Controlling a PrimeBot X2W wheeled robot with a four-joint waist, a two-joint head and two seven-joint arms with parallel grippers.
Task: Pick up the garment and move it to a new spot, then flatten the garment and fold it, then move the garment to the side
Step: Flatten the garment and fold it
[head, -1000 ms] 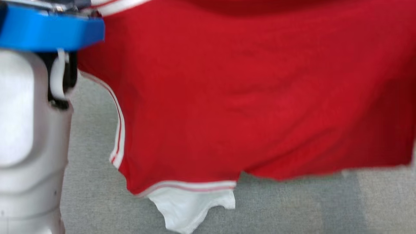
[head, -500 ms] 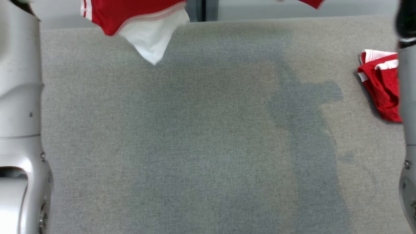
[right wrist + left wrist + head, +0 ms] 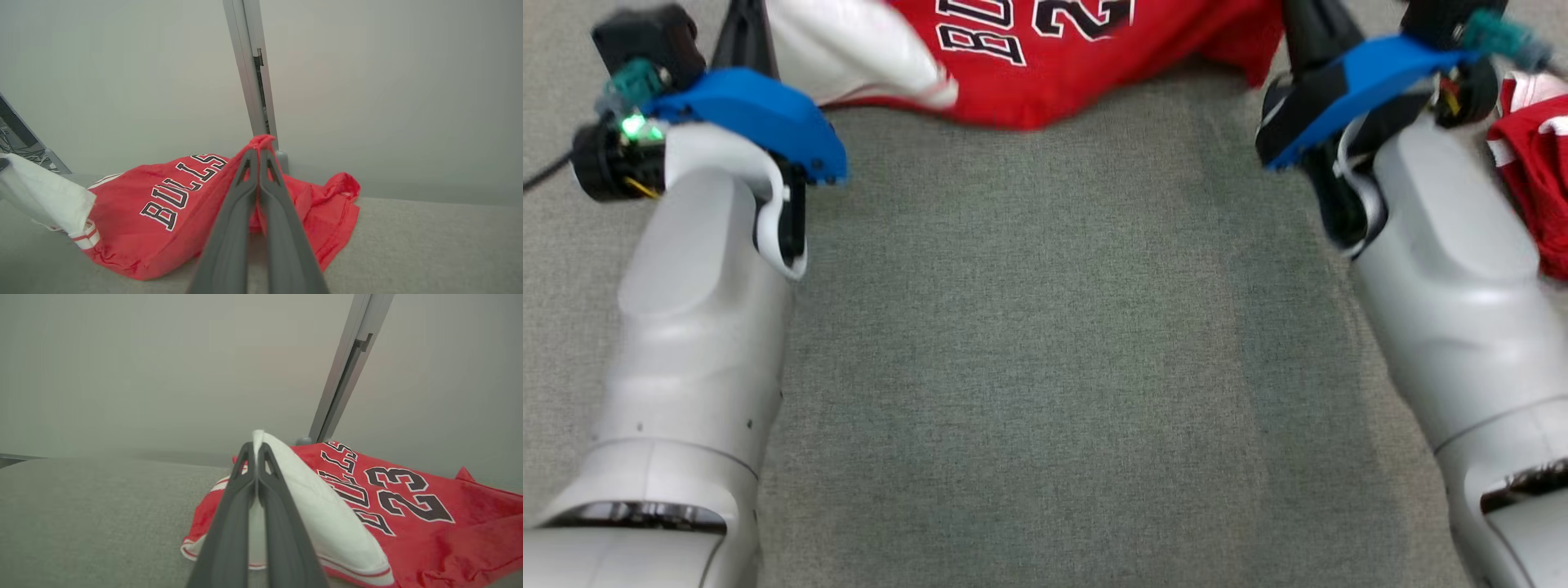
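The red garment (image 3: 1054, 73), hanging spread before the head camera a second ago, now lies print-up on the far tabletop (image 3: 1029, 367), left jaws closed on its white part (image 3: 327, 506), right jaws on a red edge; relocation appears nearly complete, flattening next.
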